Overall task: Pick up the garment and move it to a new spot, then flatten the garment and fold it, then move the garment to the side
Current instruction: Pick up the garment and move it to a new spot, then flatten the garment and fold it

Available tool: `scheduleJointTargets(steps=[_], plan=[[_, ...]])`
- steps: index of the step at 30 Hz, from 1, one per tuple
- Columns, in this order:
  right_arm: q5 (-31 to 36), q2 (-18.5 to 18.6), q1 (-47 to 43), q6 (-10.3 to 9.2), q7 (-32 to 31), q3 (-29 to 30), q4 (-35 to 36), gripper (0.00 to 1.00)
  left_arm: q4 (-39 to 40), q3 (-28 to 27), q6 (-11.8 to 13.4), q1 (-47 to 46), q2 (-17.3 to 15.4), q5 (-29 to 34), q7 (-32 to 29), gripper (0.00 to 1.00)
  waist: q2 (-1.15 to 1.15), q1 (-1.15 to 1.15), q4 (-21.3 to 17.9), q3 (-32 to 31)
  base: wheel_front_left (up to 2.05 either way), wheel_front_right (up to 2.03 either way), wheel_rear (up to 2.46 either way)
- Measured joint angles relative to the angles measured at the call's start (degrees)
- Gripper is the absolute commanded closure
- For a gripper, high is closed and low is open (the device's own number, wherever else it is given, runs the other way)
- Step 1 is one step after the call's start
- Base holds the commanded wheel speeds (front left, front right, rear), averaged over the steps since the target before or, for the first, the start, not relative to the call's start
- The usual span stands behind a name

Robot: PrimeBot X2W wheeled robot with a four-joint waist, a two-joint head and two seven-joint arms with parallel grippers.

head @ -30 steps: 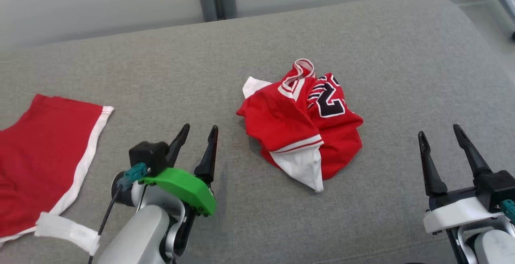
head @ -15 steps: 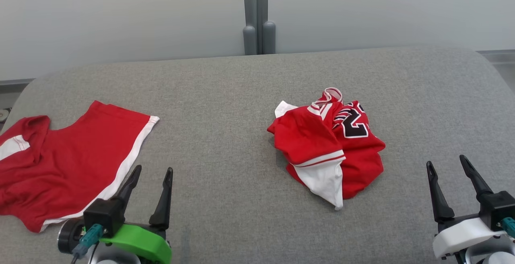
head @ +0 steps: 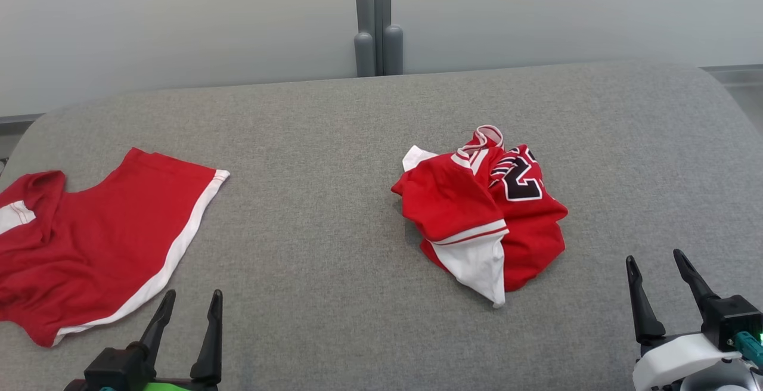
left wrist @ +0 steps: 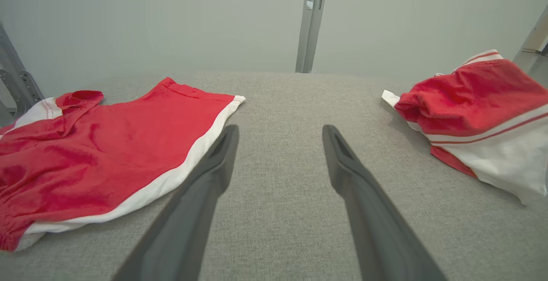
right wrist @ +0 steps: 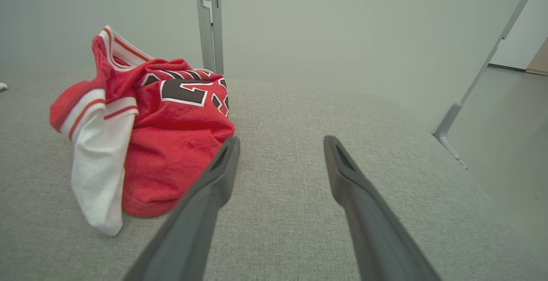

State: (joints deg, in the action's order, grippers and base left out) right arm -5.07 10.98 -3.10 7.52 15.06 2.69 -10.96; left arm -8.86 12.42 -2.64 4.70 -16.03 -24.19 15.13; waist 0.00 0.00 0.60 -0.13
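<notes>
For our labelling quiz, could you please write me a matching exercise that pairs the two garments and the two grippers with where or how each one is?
1. numbered jersey
2. red shorts
3. left gripper
4. right gripper

A. spread out, far left
B. open, lower right of the head view
C. crumpled, near the middle
D. open, lower left of the head view

Pairs: 1-C, 2-A, 3-D, 4-B.

Head looks down; low wrist views share jersey [head: 459, 200].

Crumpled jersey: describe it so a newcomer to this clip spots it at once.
On the wide grey cushion, look right of centre, nearer the right hand. The jersey is a bunched red and white heap; unlike the red garment spread flat at the left, it shows black numerals.
</notes>
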Motion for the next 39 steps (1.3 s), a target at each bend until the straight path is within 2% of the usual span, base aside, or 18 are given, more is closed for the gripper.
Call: scheduleJointTargets(steps=[5, 12, 25, 28, 34, 37, 39], plan=[[-0.14, -0.36, 0.42, 0.0, 0.0, -0.41, -0.14, 0.0, -1.2, -3.27, -2.33, 0.16, 2.43, 2.37, 0.0, 0.0, 0.0, 0.0, -0.01, 0.16, 0.0, 0.0, 0.0], [-0.38, -0.25, 0.59, 0.0, 0.0, -0.74, -0.12, 0.0, -2.4, -5.7, -3.88, 0.13, 4.32, 4.24, 0.0, 0.0, 0.0, 0.0, 0.24, 0.22, 0.0, 0.0, 0.0], [-0.81, 0.13, 1.38, 0.0, 0.0, -2.0, -0.31, 0.0, -2.6, -8.42, -4.65, -0.19, 6.72, 6.61, 0.0, 0.0, 0.0, 0.0, -0.61, 0.77, 0.0, 0.0, 0.0], [-0.89, 0.38, 2.04, 0.0, 0.0, -2.31, 0.05, 0.0, -1.9, -6.57, -4.66, -1.16, 7.88, 6.82, 0.0, 0.0, 0.0, 0.0, -1.15, 1.11, 0.0, 0.0, 0.0], [-0.92, 0.46, 3.55, 0.0, -0.01, -3.04, 1.25, 0.0, -1.4, 2.4, -4.68, -5.01, 9.79, 5.59, -0.25, 0.0, 0.0, 0.0, -3.2, 1.85, 0.0, 0.0, 0.0], [-1.0, 0.44, 4.21, 0.0, 0.0, -3.46, 1.75, 0.0, -1.93, 7.6, -4.69, -7.93, 11.27, 2.93, -4.08, 0.0, 0.0, 0.0, -4.63, 2.32, 0.0, 0.0, 0.0], [-1.05, 0.21, 5.3, 0.0, 0.0, -4.01, 2.15, 0.0, -2.5, 11.84, -4.7, -10.85, 12.52, -0.38, -9.59, 0.0, 0.0, 0.0, -6.28, 3.06, 0.0, 0.0, 0.0]])
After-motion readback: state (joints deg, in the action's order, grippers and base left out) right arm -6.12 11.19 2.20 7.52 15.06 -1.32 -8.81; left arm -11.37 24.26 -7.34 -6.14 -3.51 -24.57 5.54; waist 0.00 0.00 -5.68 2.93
